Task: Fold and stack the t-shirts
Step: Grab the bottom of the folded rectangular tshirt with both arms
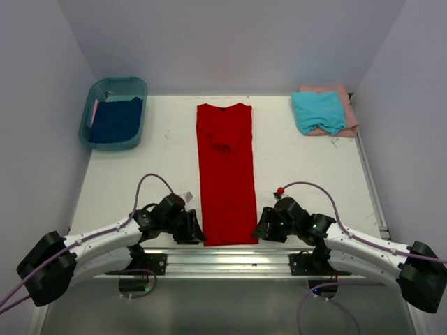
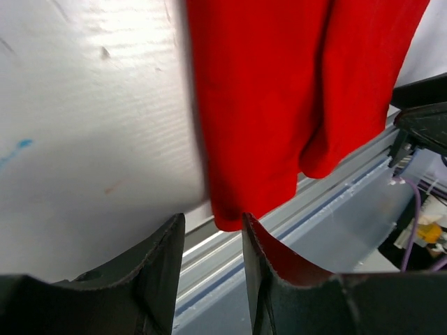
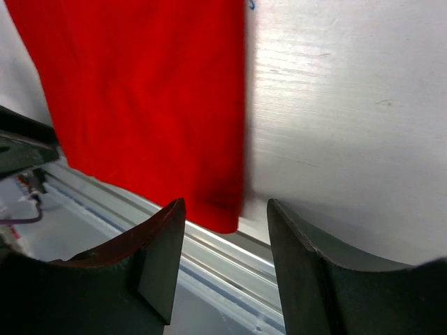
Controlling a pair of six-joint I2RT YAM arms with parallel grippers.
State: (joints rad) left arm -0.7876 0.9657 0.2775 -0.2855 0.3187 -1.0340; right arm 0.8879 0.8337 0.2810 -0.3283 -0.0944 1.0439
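The red t-shirt lies in a long narrow strip down the middle of the table, its near hem lying at the front edge. My left gripper sits at the hem's left corner and my right gripper at its right corner. In the left wrist view the red corner lies just ahead of the left gripper, whose jaws are apart and hold nothing. The right gripper is likewise open, just short of its red corner. A teal t-shirt rests folded on a pink one at the back right.
A teal tub at the back left holds the dark blue t-shirt. A metal rail runs along the table's near edge in front of the hem. White walls close in the table on three sides.
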